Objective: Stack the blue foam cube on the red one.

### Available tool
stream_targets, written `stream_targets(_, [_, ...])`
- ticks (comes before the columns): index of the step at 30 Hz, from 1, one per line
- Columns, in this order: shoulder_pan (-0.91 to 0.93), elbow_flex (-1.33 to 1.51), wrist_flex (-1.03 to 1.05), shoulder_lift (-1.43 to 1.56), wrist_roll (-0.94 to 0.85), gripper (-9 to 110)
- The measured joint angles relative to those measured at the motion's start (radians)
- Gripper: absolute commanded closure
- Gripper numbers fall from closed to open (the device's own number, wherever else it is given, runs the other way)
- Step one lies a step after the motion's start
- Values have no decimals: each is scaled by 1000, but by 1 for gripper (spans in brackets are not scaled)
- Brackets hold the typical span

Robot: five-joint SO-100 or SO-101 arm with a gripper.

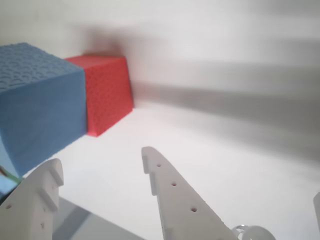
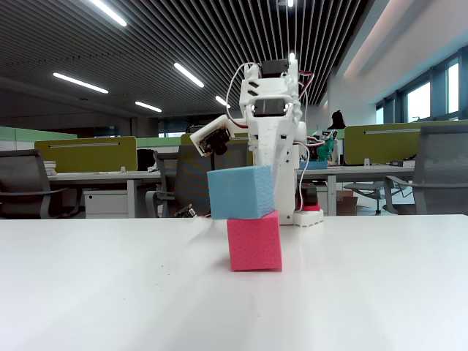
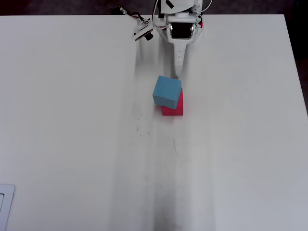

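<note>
Near the middle of the fixed view, the blue foam cube (image 2: 240, 192) sits on top of the red foam cube (image 2: 254, 240), shifted toward the left of the frame so that its left edge overhangs the red one and its base looks slightly tilted. The overhead view shows the same stack just above the centre of the white table (image 3: 72, 144): the blue foam cube (image 3: 167, 91) is turned a little and covers the upper left of the red foam cube (image 3: 175, 107), whose lower and right parts stay uncovered. In the wrist view the blue foam cube (image 1: 40, 105) fills the left of the frame with the red foam cube (image 1: 107, 92) partly hidden behind it; how they rest on each other is hard to judge from this low, close angle. The gripper (image 1: 102, 162) enters from the bottom of the wrist view with its two white fingers (image 1: 175, 195) spread apart, nothing between them, and the cubes clear of both fingertips. In the overhead view the white arm (image 3: 179, 33) reaches down from the top edge of the table, its tip ending just above the blue cube. In the fixed view the arm (image 2: 274, 124) stands directly behind the stack, with office desks and chairs in the background.
</note>
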Motion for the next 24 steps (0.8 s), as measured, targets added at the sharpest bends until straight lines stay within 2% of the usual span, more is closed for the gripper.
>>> stream_targets(24, [0, 0, -71, 0, 0, 80])
